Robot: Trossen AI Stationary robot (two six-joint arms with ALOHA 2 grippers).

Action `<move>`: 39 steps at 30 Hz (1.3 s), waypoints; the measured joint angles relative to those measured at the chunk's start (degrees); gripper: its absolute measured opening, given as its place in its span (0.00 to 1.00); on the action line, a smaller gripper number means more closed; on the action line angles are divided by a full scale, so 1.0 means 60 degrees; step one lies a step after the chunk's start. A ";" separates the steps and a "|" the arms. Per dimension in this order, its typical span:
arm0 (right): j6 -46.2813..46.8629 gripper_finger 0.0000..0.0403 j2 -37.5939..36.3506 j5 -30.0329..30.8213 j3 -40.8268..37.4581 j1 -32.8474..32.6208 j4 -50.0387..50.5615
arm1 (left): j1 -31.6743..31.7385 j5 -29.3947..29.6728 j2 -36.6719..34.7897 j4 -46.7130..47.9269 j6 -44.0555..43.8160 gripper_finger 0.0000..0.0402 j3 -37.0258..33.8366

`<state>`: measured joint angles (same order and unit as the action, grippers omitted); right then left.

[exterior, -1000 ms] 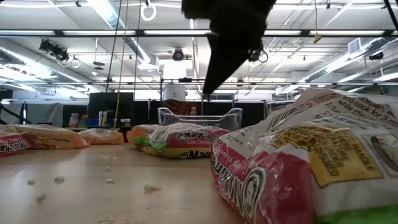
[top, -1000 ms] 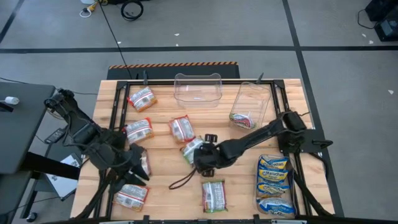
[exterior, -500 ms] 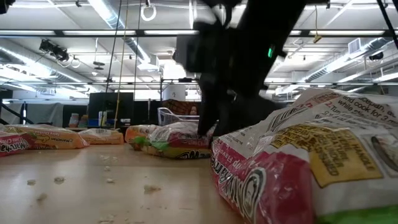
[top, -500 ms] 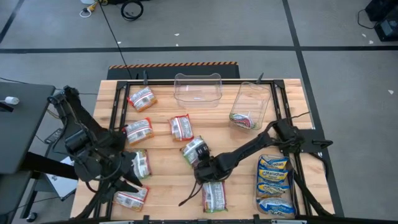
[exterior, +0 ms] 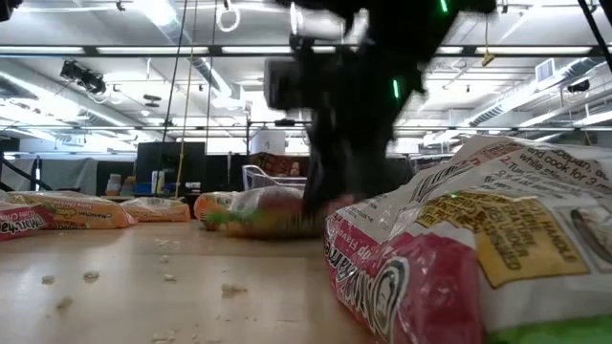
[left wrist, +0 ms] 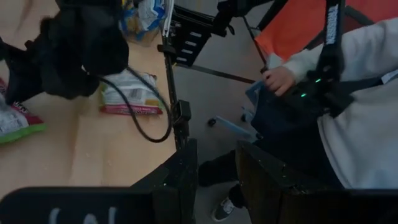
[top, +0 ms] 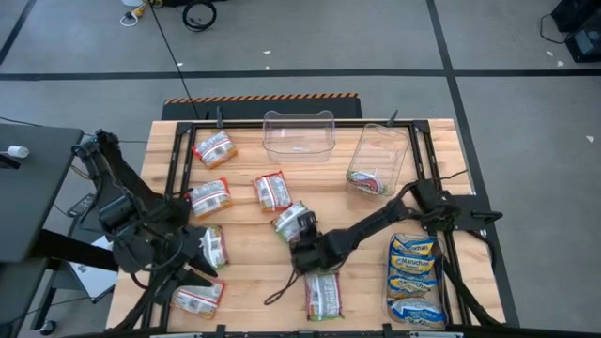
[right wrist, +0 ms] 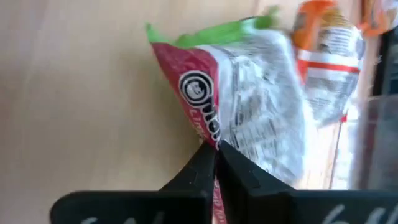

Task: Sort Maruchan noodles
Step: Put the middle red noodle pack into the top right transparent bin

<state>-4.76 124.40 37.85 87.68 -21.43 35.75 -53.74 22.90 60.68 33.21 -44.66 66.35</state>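
Left of the central green-and-red noodle packet [top: 293, 222] we see our left gripper [top: 192, 263], its fingers apart, among loose packets [top: 209, 196]. Our right gripper [top: 305, 246] reaches low across the counter [top: 244, 263], pinched onto that packet's corner; right of it lie blue packets [top: 414, 266].

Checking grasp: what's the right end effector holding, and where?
Right end effector pinches a green-and-red noodle packet by its near corner edge.

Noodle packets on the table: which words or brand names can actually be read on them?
"Maruchan": on the blue-and-yellow packets, high view.
"cook for 3": part of the small print on the nearest packet, low view.
Red-and-green packet: a round logo shows, but its lettering is too blurred to read.
The other packets' print is too small to read.
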 joint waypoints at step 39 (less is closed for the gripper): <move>0.0571 0.01 -0.7085 -0.6644 -0.3665 0.8720 0.5570 | 0.6333 0.0885 0.0216 -0.2700 0.4567 0.28 0.0004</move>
<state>-1.33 81.89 -2.02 65.69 30.89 69.17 -15.74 28.21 61.98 17.01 -17.26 66.37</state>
